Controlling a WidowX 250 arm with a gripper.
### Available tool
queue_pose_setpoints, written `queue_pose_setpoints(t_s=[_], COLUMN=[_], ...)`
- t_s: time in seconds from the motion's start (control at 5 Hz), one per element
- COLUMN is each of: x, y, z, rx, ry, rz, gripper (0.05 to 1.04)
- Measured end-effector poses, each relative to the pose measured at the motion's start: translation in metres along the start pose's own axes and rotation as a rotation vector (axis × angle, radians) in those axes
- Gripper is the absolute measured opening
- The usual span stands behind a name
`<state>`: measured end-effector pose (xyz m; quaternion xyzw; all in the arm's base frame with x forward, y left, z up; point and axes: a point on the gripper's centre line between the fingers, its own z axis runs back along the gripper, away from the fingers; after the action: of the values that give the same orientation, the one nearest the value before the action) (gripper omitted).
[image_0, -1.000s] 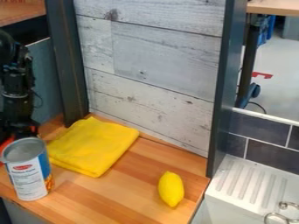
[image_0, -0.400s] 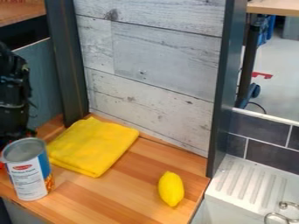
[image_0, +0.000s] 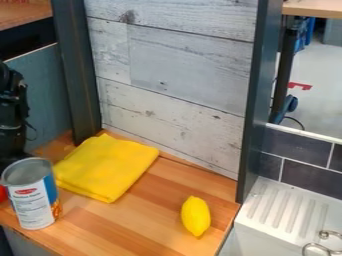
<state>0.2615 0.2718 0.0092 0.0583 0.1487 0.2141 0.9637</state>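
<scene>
At the left edge of the camera view hangs the black gripper (image_0: 12, 150), low over the wooden counter and behind the can; its lower end is hidden by the can and the view's edge. The can (image_0: 32, 195), with a white and blue label, stands upright near the counter's front left. A bit of something red (image_0: 3, 194) peeks out to the left of the can. Right behind the can lies a folded yellow cloth (image_0: 107, 167). A yellow lemon (image_0: 196, 216) rests near the counter's right edge.
The wooden counter (image_0: 143, 220) is backed by a whitewashed plank panel (image_0: 174, 90) between two dark posts. To the right are a white sink with a ridged drainer (image_0: 284, 210), metal rings at its front and dark tiles behind.
The arm has shifted left and slightly down, partly out past the view's left edge. The can, cloth and lemon have kept their places.
</scene>
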Motion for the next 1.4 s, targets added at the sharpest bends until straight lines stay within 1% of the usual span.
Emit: queue_pose_setpoints(t_s=[0.2,0.4,0.6,0.8,1.0,1.2,1.4], x=[0.001,-0.001,0.001,-0.001,0.000,-0.005,-0.019], y=[0.001,0.000,0.001,0.001,-0.002,-0.012,-0.021], z=[0.001,-0.001,0.000,0.012,0.043,0.069,0.092], rx=[-0.003,-0.035,-0.033,-0.026,0.001,0.024,0.036], ry=[0.003,0.006,-0.008,-0.038,-0.112,-0.174,-0.221], rz=[0.001,-0.006,-0.006,0.002,-0.011,-0.027,-0.037], gripper=[0.640,0.929,1.002,1.001,1.001,1.001,1.001])
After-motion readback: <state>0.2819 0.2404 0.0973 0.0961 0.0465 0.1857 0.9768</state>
